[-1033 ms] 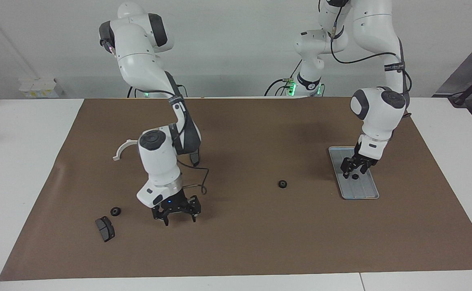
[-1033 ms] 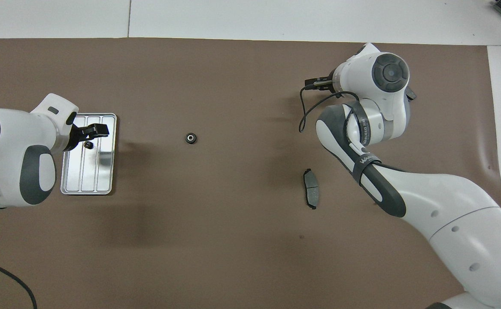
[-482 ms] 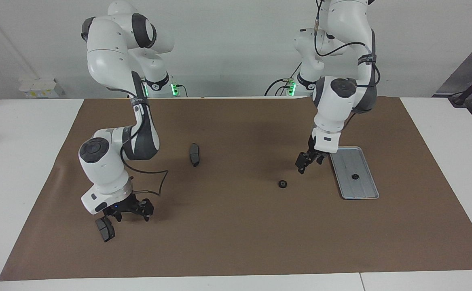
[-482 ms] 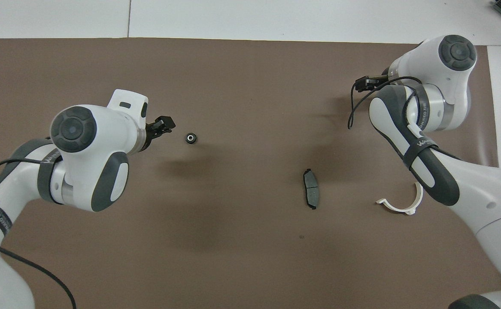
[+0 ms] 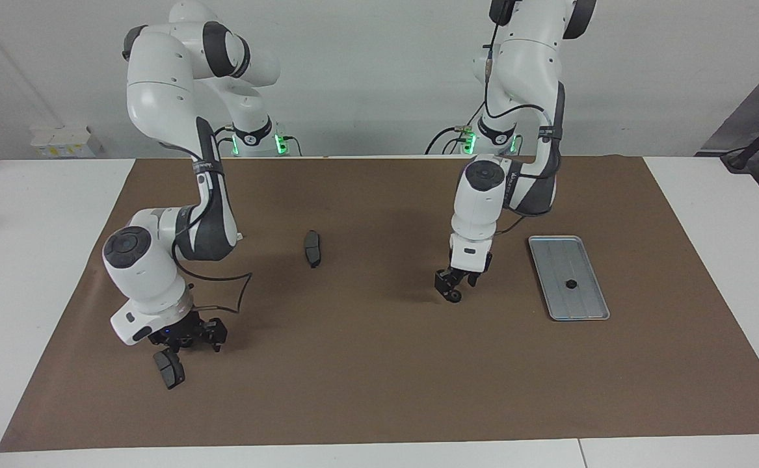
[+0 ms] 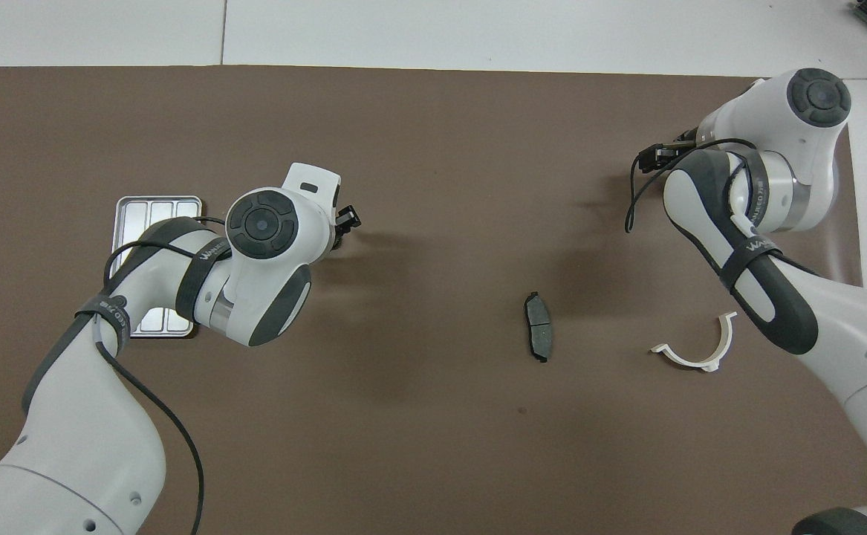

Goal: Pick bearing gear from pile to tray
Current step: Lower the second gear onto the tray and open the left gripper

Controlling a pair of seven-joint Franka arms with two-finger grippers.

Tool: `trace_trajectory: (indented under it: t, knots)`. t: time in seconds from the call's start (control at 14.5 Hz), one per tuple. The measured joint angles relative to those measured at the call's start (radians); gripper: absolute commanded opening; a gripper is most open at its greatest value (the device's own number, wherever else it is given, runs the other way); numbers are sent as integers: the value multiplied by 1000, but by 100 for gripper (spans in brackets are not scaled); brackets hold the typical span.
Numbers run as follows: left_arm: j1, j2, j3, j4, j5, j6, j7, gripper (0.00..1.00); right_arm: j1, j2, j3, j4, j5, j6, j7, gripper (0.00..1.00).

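A plain matte brown paper mat [image 5: 386, 364] covered most of the white worktop [image 5: 28, 214], and on it lay a flat silver-grey metal tray [image 5: 584, 305] with lengthwise ridges, a small black round ring-like part [image 5: 571, 284] resting on its pale surface. Two dark grey curved pads [image 5: 313, 248] [image 5: 170, 369] showed almost black against the brown, while a white half-ring bracket [image 6: 693, 357] stood out brightly on it. Both arms were glossy white with dark grey joint caps and black wrist straps lettered in white, ending in black grippers, left gripper [image 5: 452, 290] and right gripper [image 5: 187, 338], and small green lights glowed at their bases.
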Motion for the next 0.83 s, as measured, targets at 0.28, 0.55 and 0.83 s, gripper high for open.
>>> trace_trajectory:
  t: [0.28,0.55,0.83]
  knots:
    - [-4,9,3,1,38,0,-1,60,-43,-17,-1,-36,0,0,-1,82]
    - [-5,17,2,-5,41,3,-1,49,-61,-31,0,-76,0,4,-1,76]
    - [-6,14,5,-6,47,0,-1,0,-58,-41,2,-100,0,11,-1,61]
